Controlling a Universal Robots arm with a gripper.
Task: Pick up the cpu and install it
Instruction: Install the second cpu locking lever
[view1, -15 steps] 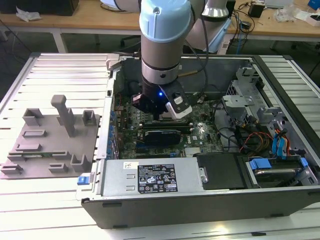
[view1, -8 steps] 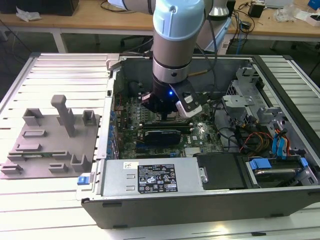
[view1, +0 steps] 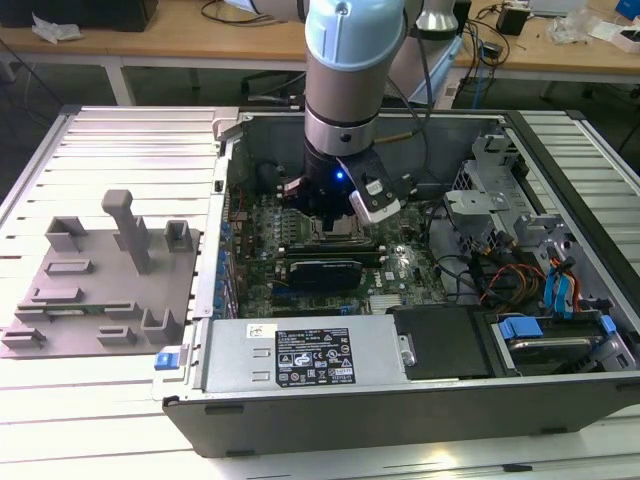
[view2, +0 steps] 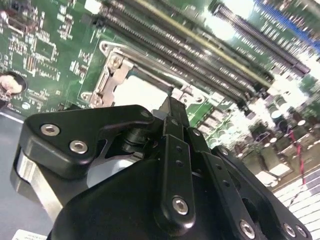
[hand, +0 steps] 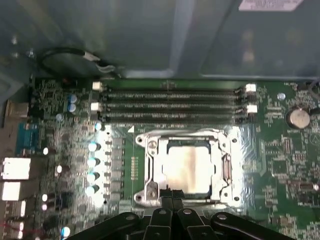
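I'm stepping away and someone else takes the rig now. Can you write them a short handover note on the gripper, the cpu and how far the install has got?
Gripper: down inside the open computer case, at the edge of the socket frame. It is shut, holding nothing.

Cpu: lying flat within the socket frame on the motherboard, beside the memory slots; its silvery top is bare in both wrist views.

Done: the cpu appears seated in the socket.

Left: whether it is fully seated can't be confirmed.
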